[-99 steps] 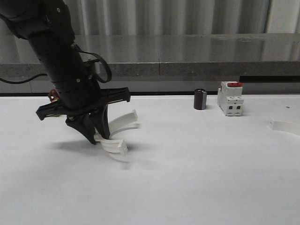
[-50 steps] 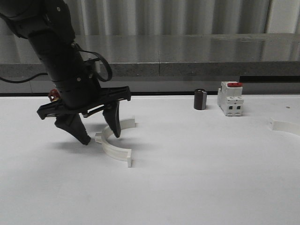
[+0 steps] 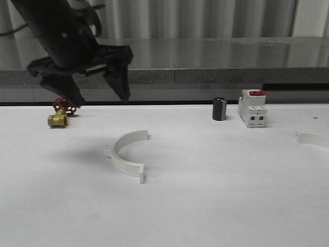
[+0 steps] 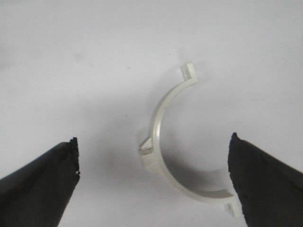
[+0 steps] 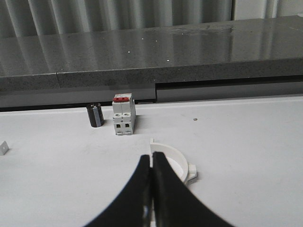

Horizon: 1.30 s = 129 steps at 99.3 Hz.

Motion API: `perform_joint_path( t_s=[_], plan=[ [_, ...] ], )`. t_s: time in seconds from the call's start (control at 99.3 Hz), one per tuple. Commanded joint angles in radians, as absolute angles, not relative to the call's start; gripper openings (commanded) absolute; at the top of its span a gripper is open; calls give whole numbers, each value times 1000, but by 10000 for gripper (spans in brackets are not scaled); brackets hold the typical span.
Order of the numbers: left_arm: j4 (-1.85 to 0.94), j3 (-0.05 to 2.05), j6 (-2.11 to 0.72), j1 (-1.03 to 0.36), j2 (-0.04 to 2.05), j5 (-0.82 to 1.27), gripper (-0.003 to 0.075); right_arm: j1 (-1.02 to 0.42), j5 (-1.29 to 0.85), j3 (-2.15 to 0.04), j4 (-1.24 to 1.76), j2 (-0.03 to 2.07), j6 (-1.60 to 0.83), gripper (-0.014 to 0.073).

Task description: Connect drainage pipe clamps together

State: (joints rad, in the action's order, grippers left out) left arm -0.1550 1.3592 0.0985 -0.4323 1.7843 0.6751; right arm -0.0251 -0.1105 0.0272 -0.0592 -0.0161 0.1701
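White plastic, semicircular, one drainage pipe clamp half [image 3: 126, 155] lies flat on the white desk [image 3: 216, 195], left of centre and nearest the front edge of everything on it, its open side facing right and its flat end tabs set one toward the front, one toward the back. Directly above it hangs the black left gripper [image 3: 97, 91], fingers spread wide and empty; the left wrist view shows the band [image 4: 168, 137] between the two fingertips [image 4: 42, 184] — nearer the right-hand one.

Farther off, at the right edge, lies the second white clamp half [image 3: 313, 139], well apart from the first. The right gripper [image 5: 151, 194], fingers pressed together on nothing, sits just in front of it [image 5: 174, 163] — so, by my judgement, that arm is the nearer one to bring it across.

Along the back edge stand a brass valve with a red handle [image 3: 60, 116], a small black cylinder [image 3: 219, 109] and a white breaker block with a red top [image 3: 252, 108].
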Motion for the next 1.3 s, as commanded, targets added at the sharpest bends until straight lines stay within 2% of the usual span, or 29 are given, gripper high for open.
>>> perform_joint_path(
  t_s=[0.0, 0.211, 0.523, 0.936, 1.037, 1.107, 1.289],
  plan=[
    [-107, 1341, 73, -398, 1644, 631, 621, -24, -36, 12, -63, -31, 158, -118],
    [-109, 1155, -16, -278, 1380, 583, 621, -24, -36, 12, -63, -31, 158, -118],
    [-107, 834, -36, -204, 988, 441, 621, -24, -36, 12, -63, -31, 158, -118],
    [-107, 598, -36, -147, 590, 498, 607, -24, -36, 12, -63, -31, 158, -118],
    [-107, 569, -36, -147, 527, 505, 536, -24, -35, 12, -63, -31, 158, -118],
    [-107, 556, -36, -147, 494, 503, 447, -24, -35, 12, -63, -31, 158, -118],
    [-98, 549, -36, -147, 473, 499, 120, -23, -30, 12, -64, -31, 158, -118]
  ],
)
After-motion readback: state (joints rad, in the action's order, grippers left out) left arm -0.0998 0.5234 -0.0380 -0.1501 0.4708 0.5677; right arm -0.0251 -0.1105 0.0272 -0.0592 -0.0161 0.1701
